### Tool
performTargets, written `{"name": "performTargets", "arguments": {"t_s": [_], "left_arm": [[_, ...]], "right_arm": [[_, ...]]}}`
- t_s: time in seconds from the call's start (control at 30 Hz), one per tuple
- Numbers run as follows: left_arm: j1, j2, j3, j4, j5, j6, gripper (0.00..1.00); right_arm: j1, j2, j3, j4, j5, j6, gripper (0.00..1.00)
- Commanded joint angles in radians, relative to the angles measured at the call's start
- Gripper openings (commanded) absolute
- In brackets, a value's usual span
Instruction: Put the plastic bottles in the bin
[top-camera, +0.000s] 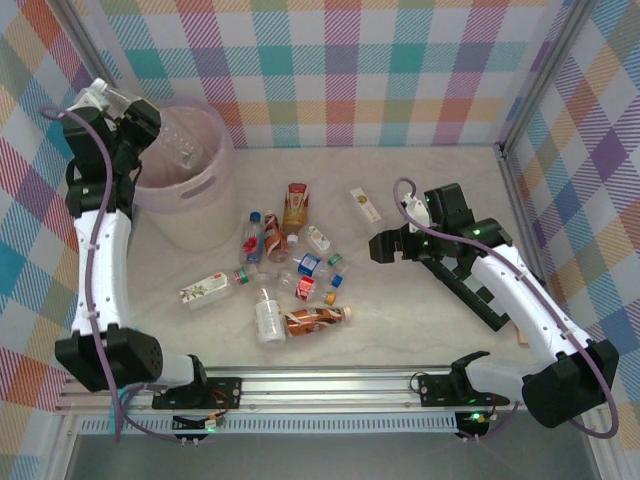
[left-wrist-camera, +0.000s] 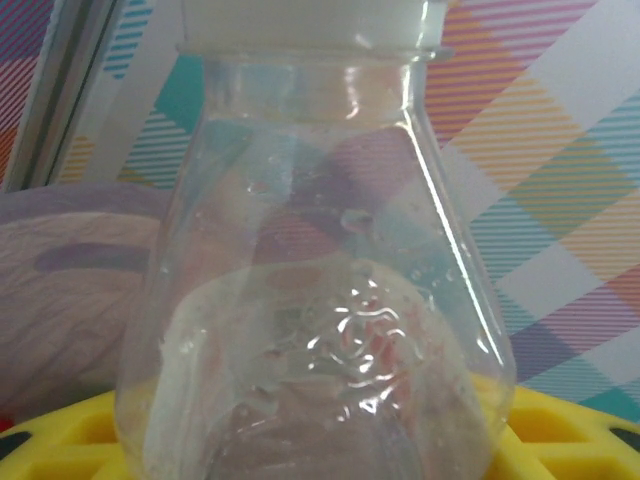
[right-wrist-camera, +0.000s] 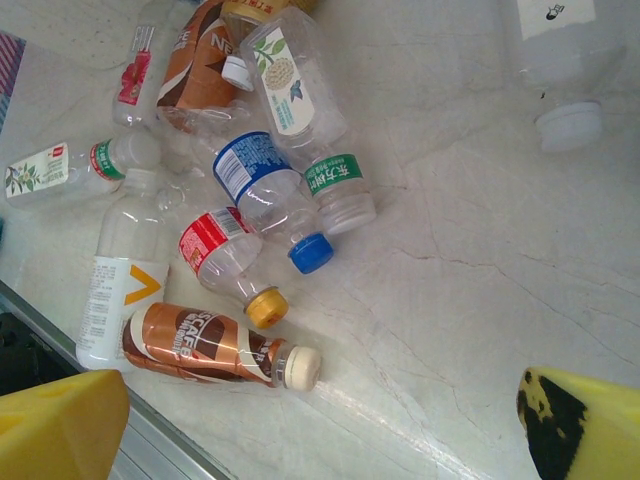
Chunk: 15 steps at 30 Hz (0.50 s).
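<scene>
Top external: my left gripper (top-camera: 112, 100) is up over the bin (top-camera: 205, 215), far left of the worktop (top-camera: 430, 180). On the left wrist cam my left fingers (left-wrist-camera: 565, 430) are pinching a clear bottle (left-wrist-camera: 320, 300) with a white cap. It hangs clear of the worktop, with the pale bin wall behind it on the left, so I'd call this one ready to drop. There is something clear inside the bin in the top view, possibly one bottle already delivered, but I can't tell for sure. Most of the job is left: the pile of bottles (top-camera: 290, 275) lies mid-worktop, right of the bin and close beside it, roughly a dozen on their sides and several touching. That includes the brown coffee bottle (top-camera: 318, 318) at the near edge of the pile. One stray bottle (top-camera: 365, 205) lies off on its own, far right of the pile. My right gripper (top-camera: 385, 248) hovers just right of the pile, right fingers (right-wrist-camera: 60, 420) spread wide, holding nothing. My estimate is early stage: one bottle in hand, maybe one binned, and the rest need picking and carrying left.
</scene>
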Motion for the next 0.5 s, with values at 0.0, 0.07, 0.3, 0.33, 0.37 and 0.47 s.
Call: {"name": "performTargets", "arguments": {"t_s": [0.0,0.07,0.3,0.33,0.37,0.47], "left_arm": [[0.010,0.078,0.080,-0.106,0.014,0.101,0.56],[0.009,0.129,0.124,-0.163,0.066,0.156,0.56],[-0.001,0.259,0.177,-0.340,0.117,0.328,0.56],[-0.003,0.271,0.180,-0.353,0.116,0.342,0.59],[-0.005,0.285,0.182,-0.365,0.116,0.364,0.61],[-0.013,0.321,0.192,-0.396,0.113,0.410,0.61]], "right_arm": [[0.001,-0.013,-0.004,-0.023,0.013,-0.026,1.00],[0.001,-0.011,-0.005,-0.018,0.013,-0.025,0.99],[0.001,0.009,-0.019,0.002,0.006,-0.015,0.99],[0.001,0.013,-0.020,0.004,0.005,-0.012,0.99],[0.002,0.017,-0.021,0.008,-0.001,-0.006,0.99],[0.003,0.029,-0.035,0.036,-0.040,0.015,0.99]]}}
